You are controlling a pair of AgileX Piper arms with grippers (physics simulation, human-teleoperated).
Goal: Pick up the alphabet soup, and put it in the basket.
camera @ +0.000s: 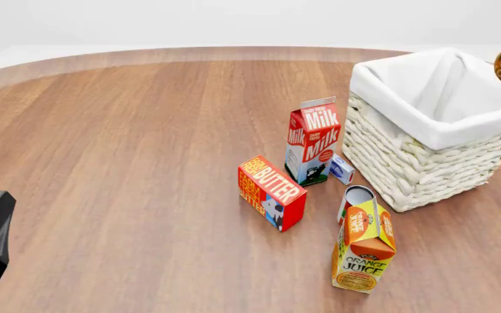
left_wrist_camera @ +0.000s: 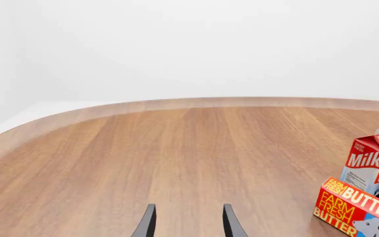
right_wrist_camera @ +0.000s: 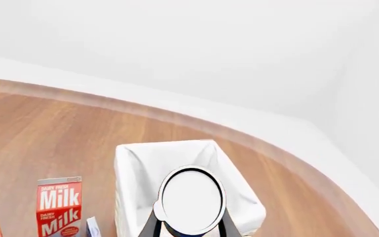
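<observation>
Right hand (right_wrist_camera: 189, 224) around one alphabet soup (right_wrist_camera: 191, 200) above one basket (right_wrist_camera: 136, 168).

Front high, facing forward-down; wrists low; all share milk carton (camera: 313, 140).

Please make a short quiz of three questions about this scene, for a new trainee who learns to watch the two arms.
1. True or false: the alphabet soup stands on the table beside the butter box.
2. What lies below the can in the right wrist view? A) the milk carton B) the basket C) the orange juice carton
3. Fill in: the left gripper is open and holds ____.

Key:
1. False. The right gripper holds it in the air.
2. B.
3. Nothing; only bare table shows between its fingers.
</observation>
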